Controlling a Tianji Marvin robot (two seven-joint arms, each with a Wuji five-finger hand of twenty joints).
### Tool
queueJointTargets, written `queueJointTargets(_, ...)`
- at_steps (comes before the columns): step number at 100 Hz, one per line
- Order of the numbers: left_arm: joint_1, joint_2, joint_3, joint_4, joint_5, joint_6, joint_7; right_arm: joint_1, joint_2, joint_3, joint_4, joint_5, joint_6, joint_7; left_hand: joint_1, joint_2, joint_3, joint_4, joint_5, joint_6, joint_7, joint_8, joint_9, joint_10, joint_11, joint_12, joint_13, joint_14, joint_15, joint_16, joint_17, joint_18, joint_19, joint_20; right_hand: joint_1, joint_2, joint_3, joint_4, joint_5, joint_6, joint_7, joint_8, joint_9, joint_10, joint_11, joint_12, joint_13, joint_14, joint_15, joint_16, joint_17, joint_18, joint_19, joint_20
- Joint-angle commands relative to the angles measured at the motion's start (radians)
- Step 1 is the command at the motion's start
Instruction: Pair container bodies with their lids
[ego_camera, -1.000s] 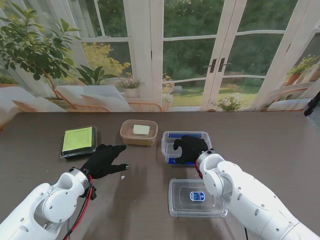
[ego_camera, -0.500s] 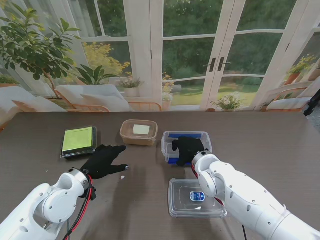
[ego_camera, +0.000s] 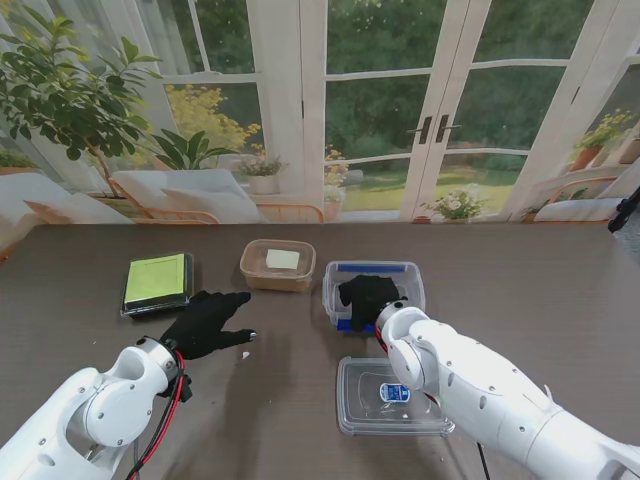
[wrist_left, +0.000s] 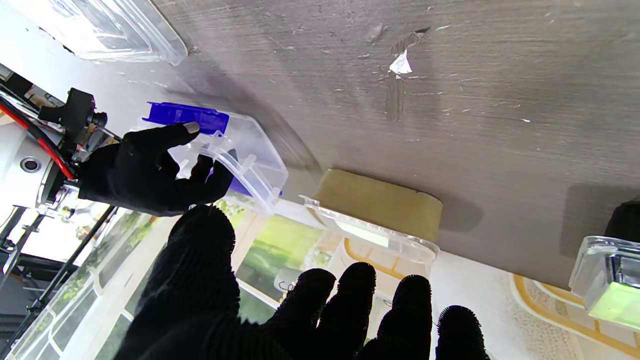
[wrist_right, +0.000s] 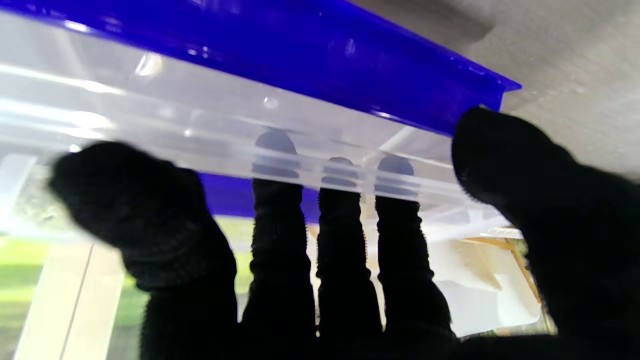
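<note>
A clear box with blue clips (ego_camera: 400, 275) (wrist_left: 250, 160) (wrist_right: 200, 125) stands just right of the table's middle. My right hand (ego_camera: 368, 297) (wrist_left: 150, 175) (wrist_right: 320, 260) grips its near wall: three fingers hook over the rim into the box and the thumb presses outside. Its flat clear lid with a blue label (ego_camera: 393, 395) (wrist_left: 100, 25) lies nearer to me. A tan container under a clear lid (ego_camera: 278, 265) (wrist_left: 380, 200) sits to the left. A green-lidded container (ego_camera: 157, 282) (wrist_left: 610, 280) lies farther left. My left hand (ego_camera: 205, 322) (wrist_left: 280, 310) hovers open above the table beside it.
A small white scrap (ego_camera: 246, 354) (wrist_left: 401, 64) lies on the brown table (ego_camera: 520, 280) near my left hand. My right forearm (ego_camera: 470, 385) hangs over part of the clear lid. A garden backdrop stands behind the table's far edge.
My right hand has shifted a little left along the box's near wall, and the forearm has swung left with it. The left hand has stayed put.
</note>
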Motion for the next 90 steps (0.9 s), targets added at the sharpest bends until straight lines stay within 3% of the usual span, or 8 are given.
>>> queueJointTargets(1,0.002,-0.003,0.0,-0.006,-0.003,0.003,-0.023,-0.011,-0.014,-0.014,0.026,0.001,-0.013,0.009,0.014,0.043,-0.019,0.026,0.006,0.006,-0.011,-0.004,0.021,0.009,-0.002,-0.006,0.008,0.007,-0.015,-0.004,-0.025,0.005,-0.01,0.013,0.025,-0.035,0.108,-0.028,0.023,0.012,0.019,0.018,0.032,-0.006,0.026,0.021,0.035,-0.013,0.019,0.015,-0.843,-0.082,-0.127,-0.046)
queueJointTargets(27,0.007,-0.003,-0.001,-0.012,-0.006,0.014,-0.03,0.016,-0.039,-0.047,0.087,0.021,-0.027,-0.045,0.014,0.046,-0.019,0.026,0.005,0.007,-0.011,-0.005,0.02,0.011,-0.003,-0.006,0.006,0.008,-0.017,-0.004,-0.026,0.004,-0.011,0.013,0.072,0.018,0.14,-0.014,0.103,0.014,0.045,0.027,0.129,-0.006,0.032,0.031,0.104,-0.02,0.036,0.024,-0.796,-0.076,-0.099,-0.066)
queueJointTargets(34,0.007,-0.002,-0.001,-0.014,-0.007,0.018,-0.034,0.018,-0.044,-0.047,0.095,0.021,-0.033,-0.063,0.014,0.048,-0.019,0.026,0.005,0.006,-0.011,-0.005,0.02,0.012,-0.003,-0.006,0.005,0.008,-0.017,-0.004,-0.027,0.003,-0.011,0.013,0.103,0.01,0.142,-0.129,0.125,0.002,0.112,-0.107,0.191,-0.008,0.011,0.058,0.146,-0.028,0.042,0.035,-0.773,-0.076,-0.075,-0.098)
queueJointTargets(45,0.007,-0.002,0.0,-0.015,-0.009,0.022,-0.039,0.014,-0.045,-0.039,0.097,0.018,-0.049,-0.086,0.014,0.05,-0.02,0.026,0.003,0.006,-0.012,-0.005,0.018,0.012,-0.003,-0.007,0.002,0.007,-0.019,-0.005,-0.028,0.001,-0.011,0.014,0.144,0.008,0.143,-0.178,0.153,-0.008,0.212,-0.2,0.284,-0.007,-0.015,0.083,0.228,-0.038,0.067,0.052,-0.72,-0.077,-0.05,-0.107)
queueJointTargets(66,0.009,-0.001,0.0,-0.017,-0.011,0.027,-0.043,0.0,-0.033,-0.017,0.078,0.003,-0.078,-0.088,0.015,0.057,-0.02,0.026,0.003,0.006,-0.013,-0.006,0.017,0.016,-0.003,-0.007,-0.008,0.005,-0.024,-0.007,-0.031,0.002,-0.011,0.015,0.182,0.041,0.168,-0.172,0.22,-0.024,0.306,-0.265,0.41,-0.004,-0.035,0.116,0.354,-0.046,0.11,0.083,-0.616,-0.086,-0.006,-0.109)
queueJointTargets(90,0.01,-0.001,-0.001,-0.016,-0.011,0.028,-0.045,-0.033,-0.02,0.024,0.05,-0.007,-0.12,-0.095,0.015,0.06,-0.02,0.026,0.002,0.005,-0.013,-0.006,0.016,0.018,-0.004,-0.007,-0.009,0.004,-0.026,-0.01,-0.033,0.001,-0.012,0.015,0.231,0.058,0.175,-0.174,0.298,-0.045,0.354,-0.249,0.491,0.004,-0.007,0.158,0.443,-0.044,0.202,0.15,-0.522,-0.116,0.022,-0.111)
